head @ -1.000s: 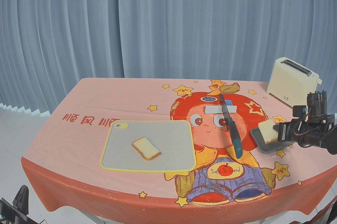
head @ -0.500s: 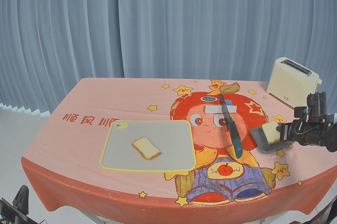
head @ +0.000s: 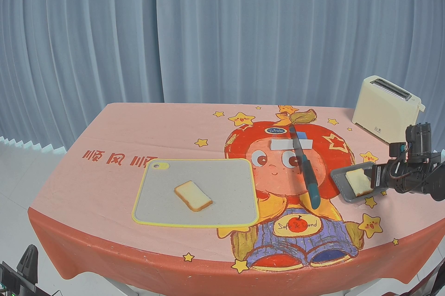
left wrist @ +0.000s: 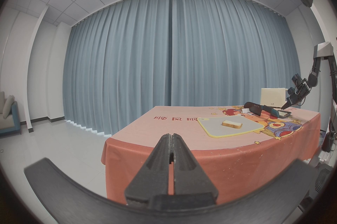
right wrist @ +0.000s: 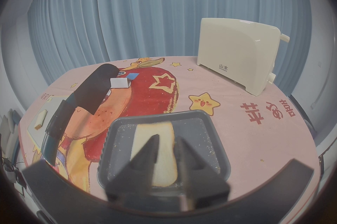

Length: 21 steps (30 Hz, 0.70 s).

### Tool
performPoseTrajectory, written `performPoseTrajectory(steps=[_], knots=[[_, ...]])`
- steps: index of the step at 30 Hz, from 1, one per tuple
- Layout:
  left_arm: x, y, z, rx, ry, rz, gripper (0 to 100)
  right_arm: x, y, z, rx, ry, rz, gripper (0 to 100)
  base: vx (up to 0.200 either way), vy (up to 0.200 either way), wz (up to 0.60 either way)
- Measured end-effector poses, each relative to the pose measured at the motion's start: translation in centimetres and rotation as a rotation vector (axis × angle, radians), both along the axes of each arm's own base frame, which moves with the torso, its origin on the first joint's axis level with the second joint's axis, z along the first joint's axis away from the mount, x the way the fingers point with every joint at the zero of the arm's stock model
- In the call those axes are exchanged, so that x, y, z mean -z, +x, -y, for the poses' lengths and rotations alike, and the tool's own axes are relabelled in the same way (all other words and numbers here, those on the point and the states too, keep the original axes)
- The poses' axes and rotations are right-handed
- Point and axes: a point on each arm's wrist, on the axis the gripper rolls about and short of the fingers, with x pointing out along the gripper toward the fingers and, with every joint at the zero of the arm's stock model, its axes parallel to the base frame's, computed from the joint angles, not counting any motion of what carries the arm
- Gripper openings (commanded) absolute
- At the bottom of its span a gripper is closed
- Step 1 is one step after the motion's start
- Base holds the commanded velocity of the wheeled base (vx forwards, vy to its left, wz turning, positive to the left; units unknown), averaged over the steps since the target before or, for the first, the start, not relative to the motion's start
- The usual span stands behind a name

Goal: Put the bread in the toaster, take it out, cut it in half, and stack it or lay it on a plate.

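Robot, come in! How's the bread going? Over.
Right gripper, jaws open, over bread half on grey plate. Left gripper shut, off the table. Other half on cutting board. Knife nearby, not blocking.

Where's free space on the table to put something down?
Free: pink tablecloth behind the yellow-rimmed grey cutting board, and the board's right half beside the bread slice. Crowded: right side, teal-handled knife, dark grey tray holding a second bread piece, cream toaster.

You have three large red characters (head: pixel 119 157) on the pink cartoon-printed cloth (head: pixel 153 125) covering the tabletop | lettered dark oval label (head: pixel 276 130) on its cartoon apple head | lettered yellow badge (head: pixel 297 225) below | small dark mark (head: pixel 377 129) on the cream plastic toaster (head: pixel 385 102) side
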Motion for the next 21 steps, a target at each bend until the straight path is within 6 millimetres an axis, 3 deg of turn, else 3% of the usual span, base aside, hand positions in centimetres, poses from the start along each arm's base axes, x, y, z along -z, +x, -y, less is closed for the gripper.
performPoseTrajectory(steps=[21], knots=[[0.0, 0.0, 0.0, 0.0, 0.0, 0.0, 0, -1.0, -0.3, -0.2, 0.001, -0.001, 0.043, 100, 0.0, 0.0, 0.0]])
